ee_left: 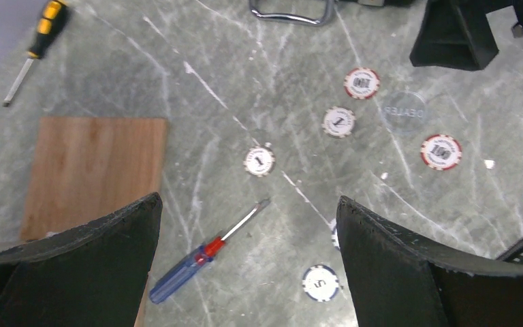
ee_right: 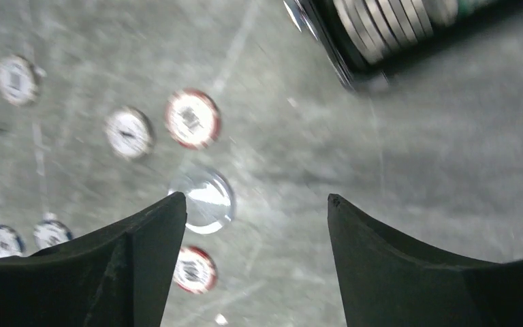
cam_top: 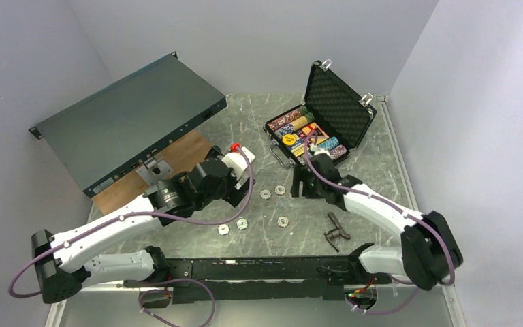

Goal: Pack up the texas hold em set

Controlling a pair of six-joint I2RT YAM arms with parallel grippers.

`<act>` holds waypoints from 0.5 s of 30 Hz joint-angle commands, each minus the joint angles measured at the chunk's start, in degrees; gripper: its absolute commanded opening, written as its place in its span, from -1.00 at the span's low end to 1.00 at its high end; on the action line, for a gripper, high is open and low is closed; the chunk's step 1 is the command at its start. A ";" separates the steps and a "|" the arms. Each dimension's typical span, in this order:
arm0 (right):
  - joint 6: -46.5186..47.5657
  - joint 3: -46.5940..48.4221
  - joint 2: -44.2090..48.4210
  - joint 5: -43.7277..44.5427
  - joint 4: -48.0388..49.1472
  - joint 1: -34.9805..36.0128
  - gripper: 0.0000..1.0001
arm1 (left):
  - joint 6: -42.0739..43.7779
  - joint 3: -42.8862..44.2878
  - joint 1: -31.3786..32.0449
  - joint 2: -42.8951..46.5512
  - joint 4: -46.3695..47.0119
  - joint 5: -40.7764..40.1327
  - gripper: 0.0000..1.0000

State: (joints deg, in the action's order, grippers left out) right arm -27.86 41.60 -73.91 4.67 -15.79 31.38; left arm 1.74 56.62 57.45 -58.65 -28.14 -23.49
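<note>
The black briefcase (cam_top: 338,103) lies open at the far right of the table (cam_top: 259,136). Seen from overhead, its long axis runs slantwise from far-left to near-right. The foam-lined lid stands up along the far-right long side, and the handle (ee_left: 291,13) faces near-left, toward my arms. Inside, the rows of poker chips (cam_top: 298,122) lie side by side, each row running from the handle side toward the lid, with a yellow disc (cam_top: 289,139) near the handle edge. My right gripper (ee_right: 255,201) hangs just off the handle side of the briefcase, fingers apart with nothing between them. Beneath it, blurred, a clear disc (ee_right: 204,199) and a red-rimmed chip (ee_right: 192,119) lie flat on the table. My left gripper (ee_left: 248,204) is farther out from the briefcase on that same side, jaws spread wide and empty. Between it and the handle lie loose chips, among them a chip marked 1 (ee_left: 338,122) and a chip marked 100 (ee_left: 441,151). A red-blue screwdriver (ee_left: 204,253) lies under my left fingers, its shaft pointing roughly toward the briefcase.
</note>
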 commanded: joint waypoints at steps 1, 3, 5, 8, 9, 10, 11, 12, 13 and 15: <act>-5.38 -6.64 9.43 3.15 1.61 -0.40 0.62 | -9.33 4.04 0.21 -4.19 1.15 6.36 0.99; -6.77 -8.60 13.81 5.50 -0.11 -0.52 0.68 | -14.02 2.37 0.35 -7.01 4.68 8.33 0.99; -7.45 -9.88 16.90 6.28 -0.84 -0.84 0.79 | -19.84 2.63 0.49 -11.98 5.54 9.47 0.99; -7.20 -9.41 16.34 3.63 -2.08 -1.13 0.80 | -28.45 3.79 0.80 -16.16 4.70 10.57 0.99; -6.83 -8.99 14.96 2.05 -2.05 -1.06 0.81 | -29.70 3.14 0.82 -16.20 5.55 10.68 0.99; -6.23 -8.56 13.41 -0.12 -1.68 -0.80 0.81 | -30.67 2.13 0.82 -15.54 6.31 10.54 0.99; -6.09 -8.33 11.89 -1.48 -1.23 -0.29 0.82 | -31.14 1.26 0.82 -14.67 6.72 10.13 0.99; -6.08 -8.18 10.61 -2.12 -0.59 0.40 0.85 | -31.44 0.50 0.82 -13.73 6.57 8.97 0.99; -5.79 -7.88 9.11 -2.66 0.36 1.32 0.90 | -31.77 0.06 0.82 -12.69 5.65 7.78 0.99; -4.51 -5.66 4.98 -2.67 -0.30 3.24 1.00 | -32.15 -1.05 0.83 -10.41 4.03 6.22 0.99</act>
State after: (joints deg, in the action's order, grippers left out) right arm -33.67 31.86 -63.68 4.84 -17.54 31.73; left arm -25.30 56.42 58.00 -74.63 -24.67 -14.87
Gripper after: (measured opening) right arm 0.965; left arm 0.994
